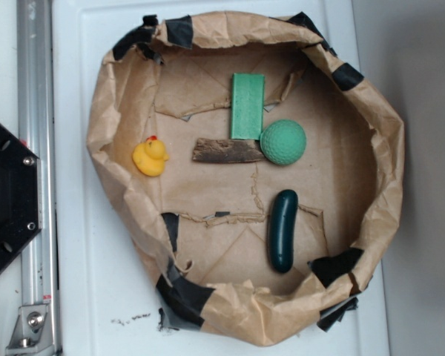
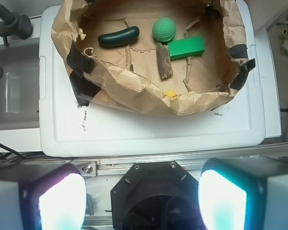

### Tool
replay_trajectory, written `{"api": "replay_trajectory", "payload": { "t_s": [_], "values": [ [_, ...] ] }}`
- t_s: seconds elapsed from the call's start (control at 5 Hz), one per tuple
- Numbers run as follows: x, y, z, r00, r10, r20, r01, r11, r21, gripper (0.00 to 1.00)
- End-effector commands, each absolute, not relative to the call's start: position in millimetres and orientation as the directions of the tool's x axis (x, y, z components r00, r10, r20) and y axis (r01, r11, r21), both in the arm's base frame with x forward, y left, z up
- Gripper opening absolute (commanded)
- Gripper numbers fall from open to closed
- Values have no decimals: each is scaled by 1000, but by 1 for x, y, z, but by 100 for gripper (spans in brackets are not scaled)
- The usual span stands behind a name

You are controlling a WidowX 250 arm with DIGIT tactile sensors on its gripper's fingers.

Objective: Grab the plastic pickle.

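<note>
In the wrist view the gripper (image 2: 134, 196) hangs over the near edge of the bench, its two glowing fingers (image 2: 62, 203) standing wide apart with nothing between them. Just under them lie a black hexagonal base plate (image 2: 156, 191) and a metal rail (image 2: 182, 160) running along that near edge. Beyond the rail sits a white plastic lid (image 2: 149, 129), and on it a crumpled brown paper basin (image 2: 134, 98) patched with black tape (image 2: 81, 60). The basin's raised near wall stands between the gripper and everything inside. Just behind that wall a yellow rubber duck (image 1: 150, 157) pokes up, mostly hidden from the wrist. Farther in, near the middle, lies a strip of bark (image 1: 228, 150), its far end touching a light-green dimpled ball (image 1: 283, 142); a flat green block (image 1: 247, 105) lies beside the ball, its end meeting the bark. The plastic pickle (image 1: 282, 230) lies alone toward the far-left part of the basin, apart from the ball, close to the left paper wall, with nothing on it.
</note>
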State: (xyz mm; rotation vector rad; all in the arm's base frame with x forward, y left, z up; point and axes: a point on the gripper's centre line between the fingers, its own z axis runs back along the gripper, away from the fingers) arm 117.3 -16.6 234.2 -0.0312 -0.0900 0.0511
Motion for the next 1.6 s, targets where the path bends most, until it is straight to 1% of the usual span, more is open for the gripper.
{"api": "replay_trajectory", "payload": {
  "t_s": [0.0, 0.2, 0.4, 0.6, 0.8, 1.0, 1.2, 1.4],
  "values": [
    [197, -37, 229, 926, 321, 199, -304, 946, -111, 100],
    [234, -46, 203, 806, 542, 240, -506, 840, -197, 100],
    [246, -39, 162, 707, 676, 206, -640, 736, -221, 100],
    [258, -27, 124, 640, 747, 177, -704, 663, -254, 100],
    [267, -20, 90, 609, 788, 93, -737, 605, -301, 100],
    [289, -21, 79, 615, 784, 87, -735, 610, -295, 100],
    [304, -36, 63, 669, 738, 92, -710, 670, -217, 100],
    [311, -37, 51, 680, 731, 51, -724, 681, -106, 100]
  ]
}}
